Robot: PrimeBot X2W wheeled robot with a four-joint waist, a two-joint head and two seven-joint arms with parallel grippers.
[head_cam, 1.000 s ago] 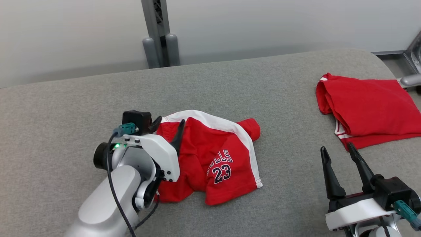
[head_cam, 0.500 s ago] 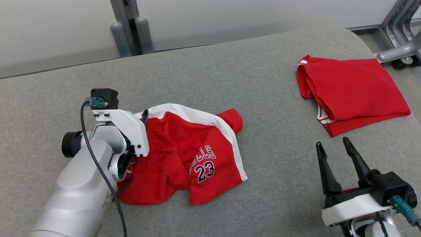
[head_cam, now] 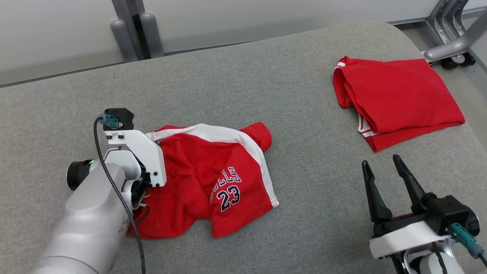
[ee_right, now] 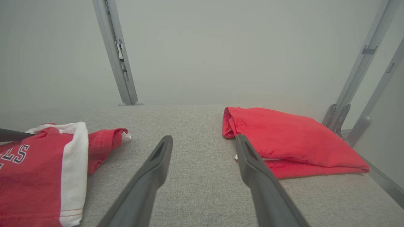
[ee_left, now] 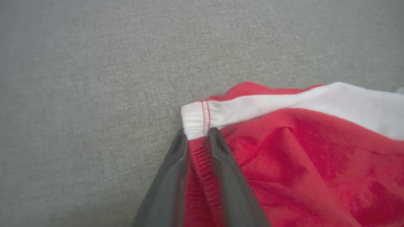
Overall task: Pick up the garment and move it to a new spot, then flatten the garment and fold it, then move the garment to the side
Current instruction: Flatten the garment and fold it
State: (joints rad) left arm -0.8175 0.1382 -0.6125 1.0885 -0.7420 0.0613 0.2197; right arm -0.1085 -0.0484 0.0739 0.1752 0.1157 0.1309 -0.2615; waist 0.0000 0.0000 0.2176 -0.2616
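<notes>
Nearest to the robot, the right gripper hovered above the grey padded table, its two dark fingers wide apart and holding nothing. A little farther, on the left side, the left gripper was low at the garment, with its jaws drawn close on a narrow fold of red cloth just under the white band. The garment, red with a white stripe and the number 23, lay crumpled on the left half of the table. Farther back on the right lay a folded red garment, well apart from it. Behind the table a grey post stood before a pale wall.
</notes>
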